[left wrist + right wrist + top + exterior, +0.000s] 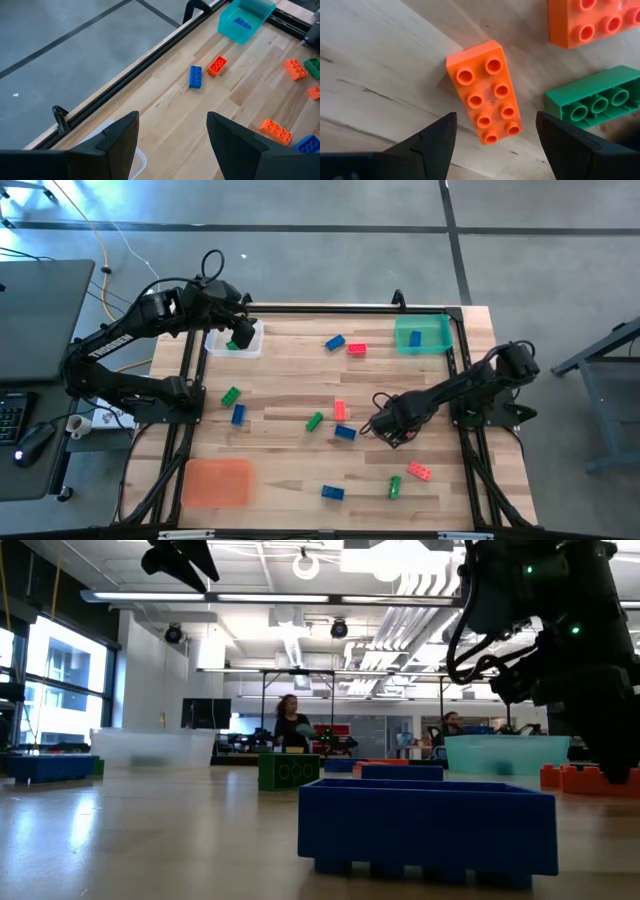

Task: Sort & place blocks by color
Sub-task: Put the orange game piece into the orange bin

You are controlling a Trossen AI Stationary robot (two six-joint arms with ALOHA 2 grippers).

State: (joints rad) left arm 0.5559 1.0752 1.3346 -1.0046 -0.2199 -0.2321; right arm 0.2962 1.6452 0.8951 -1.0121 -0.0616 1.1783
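Red, green and blue blocks lie scattered flat on the wooden table (290,395). My right gripper (385,425) hangs low over the table's middle right, open. In its wrist view its fingers stand on either side of a red block (485,92) without touching it; a green block (595,97) and another red block (592,20) lie beside it. My left gripper (243,330) is open above the clear tray (235,342) at the far left, where a green block (232,345) lies. A blue block (415,338) lies in the green tray (424,335).
An orange tray (217,482) sits at the near left. Loose blocks include a blue one (334,342) and a red one (356,349) at the far middle, and a red one (418,471) and a green one (394,487) near right. A blue block (430,825) fills the low view's foreground.
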